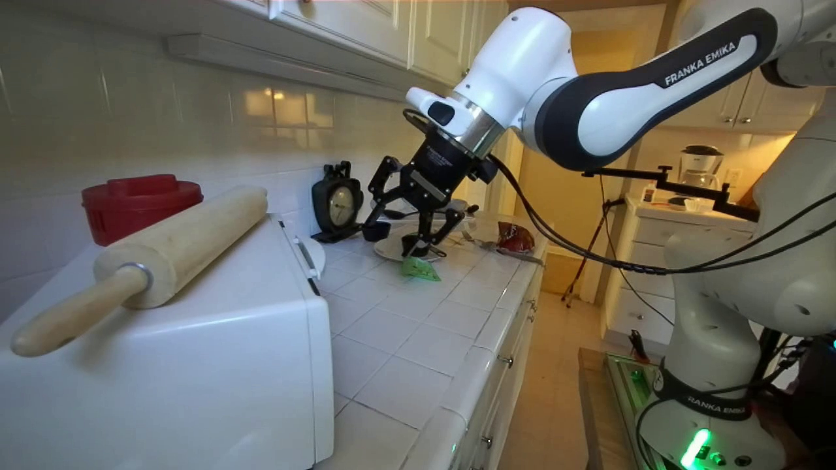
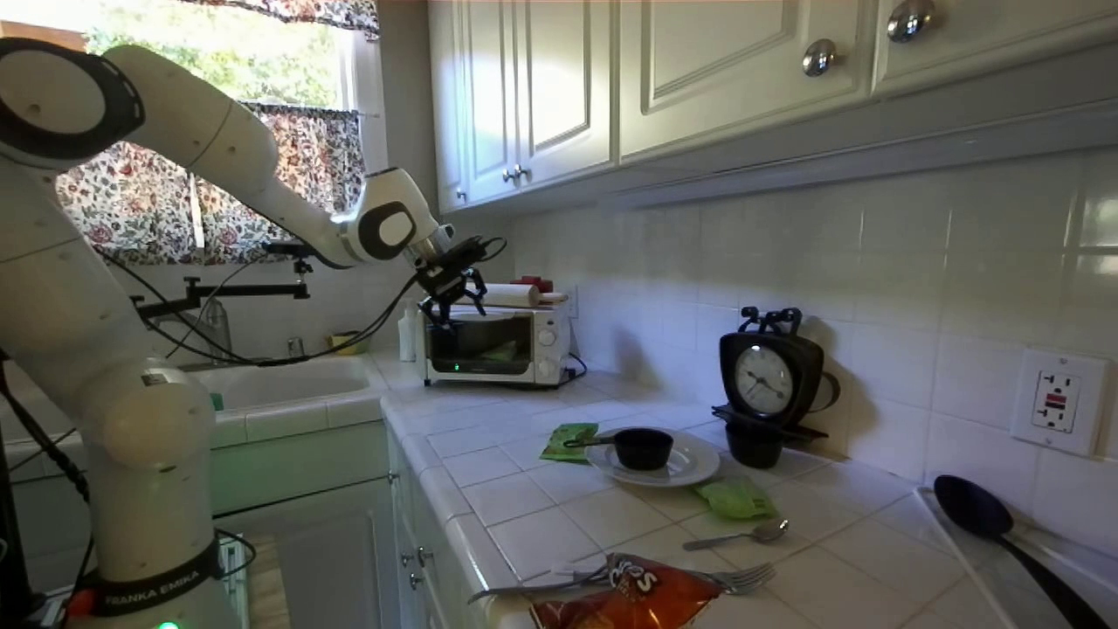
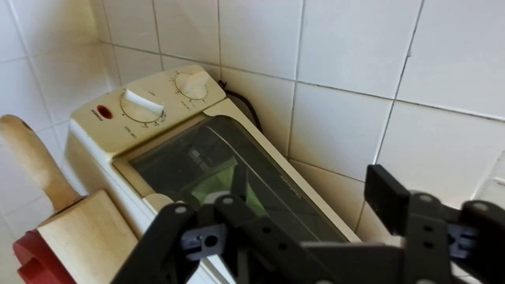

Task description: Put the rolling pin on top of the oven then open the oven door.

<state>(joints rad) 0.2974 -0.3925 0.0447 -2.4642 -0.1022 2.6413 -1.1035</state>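
The rolling pin (image 1: 189,245) is pale wood and lies across the flat top of the white oven (image 1: 196,385). It also shows on top in an exterior view (image 2: 502,295) and at lower left in the wrist view (image 3: 88,236). The oven door (image 2: 480,345) is shut; its glass (image 3: 272,169) fills the middle of the wrist view. A white handle (image 1: 315,256) sticks out at the door's top edge. My gripper (image 1: 396,238) is open and empty, in front of the oven. In the wrist view the gripper (image 3: 311,191) has one finger overlapping the glass and partly hiding the handle.
A red round object (image 1: 140,202) sits behind the rolling pin. A black clock scale (image 2: 769,376) stands by the wall. A plate (image 2: 694,476) with a small black pan (image 2: 645,447), green packets (image 2: 738,498), cutlery and a chip bag (image 2: 638,598) lie on the counter. Cabinets (image 2: 559,79) hang above.
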